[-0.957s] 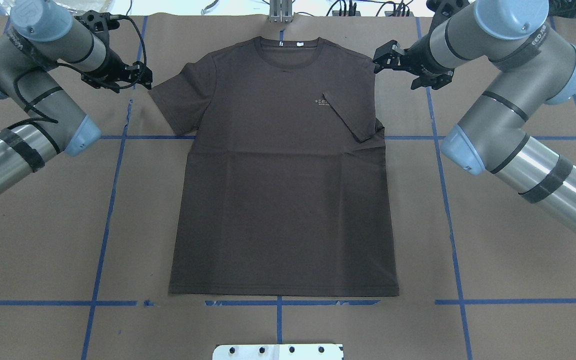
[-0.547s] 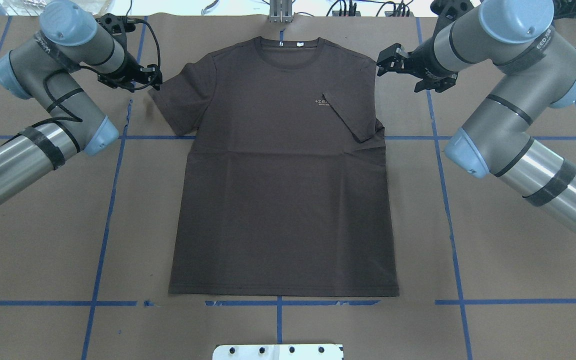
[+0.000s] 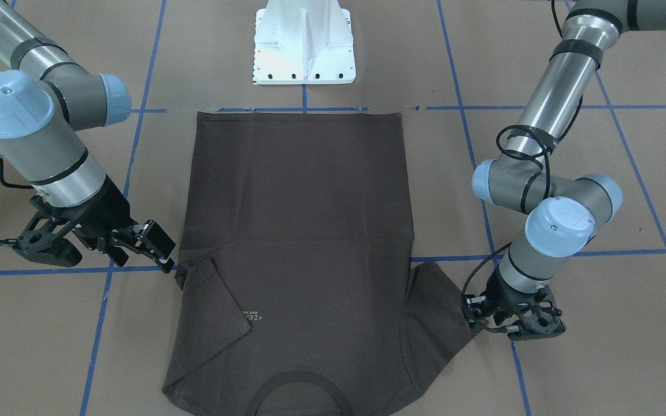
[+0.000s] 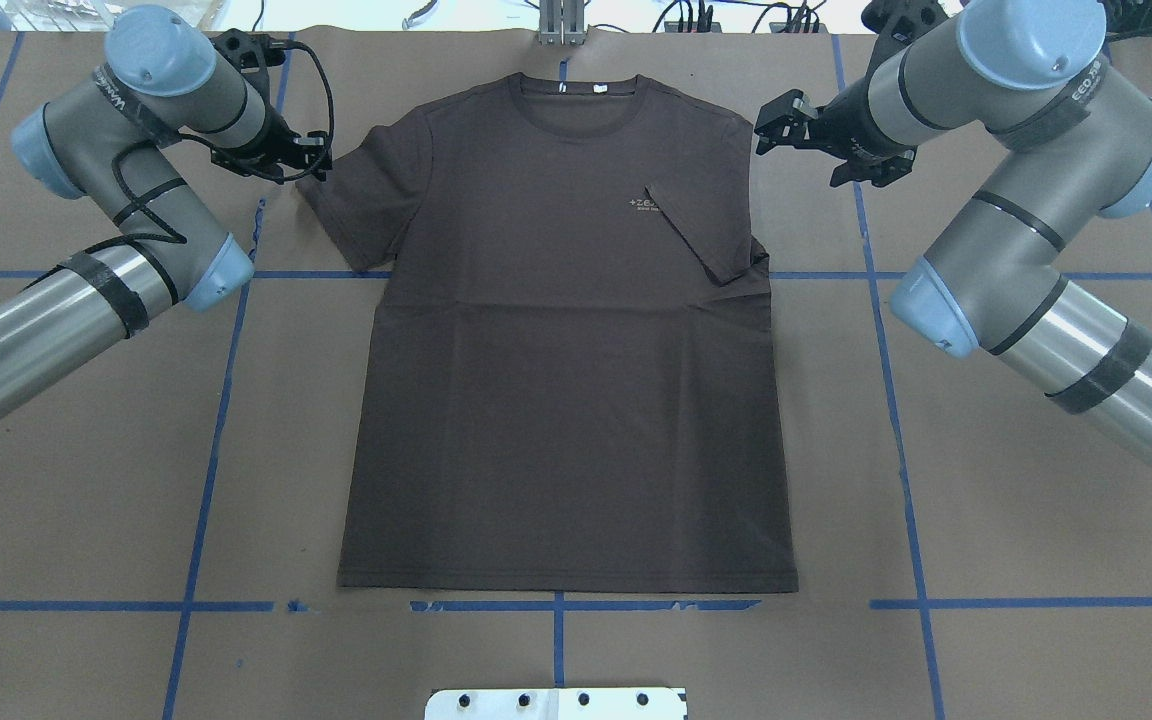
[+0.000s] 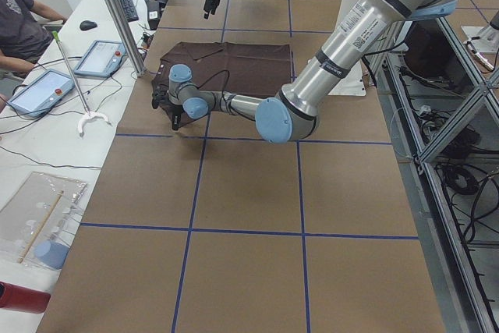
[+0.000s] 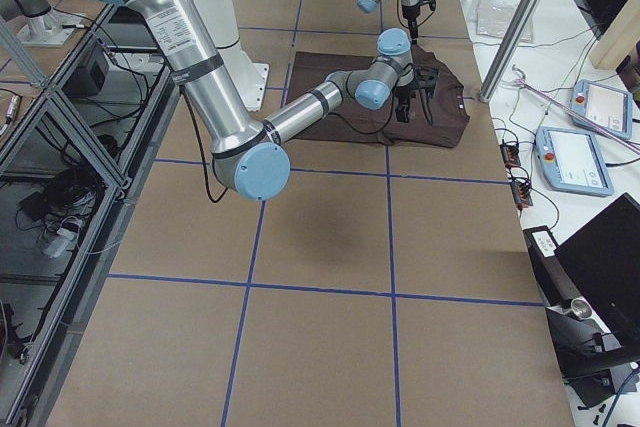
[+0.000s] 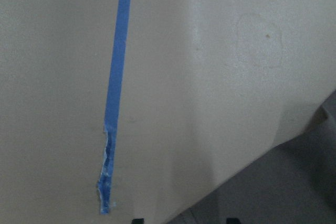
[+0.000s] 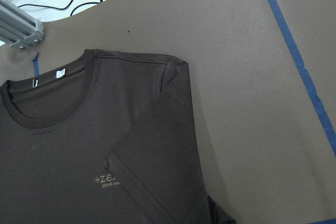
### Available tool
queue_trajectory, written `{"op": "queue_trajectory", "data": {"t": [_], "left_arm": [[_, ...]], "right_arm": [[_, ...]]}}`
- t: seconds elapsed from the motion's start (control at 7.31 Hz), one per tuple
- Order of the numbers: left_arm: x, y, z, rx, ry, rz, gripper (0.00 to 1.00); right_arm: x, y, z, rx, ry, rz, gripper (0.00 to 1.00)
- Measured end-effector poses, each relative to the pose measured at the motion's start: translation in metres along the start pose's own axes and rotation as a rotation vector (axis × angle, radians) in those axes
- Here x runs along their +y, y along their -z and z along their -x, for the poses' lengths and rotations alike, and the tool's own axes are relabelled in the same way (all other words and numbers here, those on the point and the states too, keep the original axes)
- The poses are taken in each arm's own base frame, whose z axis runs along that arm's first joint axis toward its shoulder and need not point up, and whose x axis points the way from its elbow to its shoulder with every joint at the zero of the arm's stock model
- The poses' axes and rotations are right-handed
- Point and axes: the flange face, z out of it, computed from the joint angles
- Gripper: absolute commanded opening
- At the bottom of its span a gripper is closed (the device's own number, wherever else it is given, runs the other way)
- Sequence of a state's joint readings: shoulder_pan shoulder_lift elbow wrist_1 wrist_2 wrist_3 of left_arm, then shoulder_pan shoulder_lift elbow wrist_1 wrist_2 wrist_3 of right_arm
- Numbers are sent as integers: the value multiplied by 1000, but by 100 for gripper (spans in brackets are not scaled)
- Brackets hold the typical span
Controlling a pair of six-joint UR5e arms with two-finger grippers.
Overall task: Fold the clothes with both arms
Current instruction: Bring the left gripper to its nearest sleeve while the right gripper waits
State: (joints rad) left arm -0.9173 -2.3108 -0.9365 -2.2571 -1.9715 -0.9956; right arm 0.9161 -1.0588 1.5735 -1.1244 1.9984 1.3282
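T-shirt lettering (image 8: 107, 180) shows sharpest in right wrist view; left fingers (image 4: 316, 172), right fingers (image 3: 158, 237) apart.

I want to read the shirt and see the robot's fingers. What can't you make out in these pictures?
Chest lettering: right wrist view, the folded-over sleeve covers its end; overhead it is too small to read.
T-shirt collar: front-facing view, the bottom edge cuts it off.
Left gripper: left wrist view shows only two dark tips at the bottom edge; whether it touches the spread sleeve is unclear.
Neck tags: overhead, too small to read.
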Motion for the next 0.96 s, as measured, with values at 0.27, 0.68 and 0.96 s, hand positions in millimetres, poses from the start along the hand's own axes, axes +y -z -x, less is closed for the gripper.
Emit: {"op": "queue_trajectory", "data": {"t": [0.27, 0.68, 0.96], "left_arm": [[2, -2, 0, 0, -2, 2, 0], [1, -3, -1, 0, 0, 3, 0], [-3, 6, -15, 18, 11, -2, 0]], "right_arm": [[-1, -4, -3, 8, 0, 1, 100], [-1, -5, -4, 10, -3, 2, 100], [-1, -4, -3, 9, -2, 2, 100]]}}
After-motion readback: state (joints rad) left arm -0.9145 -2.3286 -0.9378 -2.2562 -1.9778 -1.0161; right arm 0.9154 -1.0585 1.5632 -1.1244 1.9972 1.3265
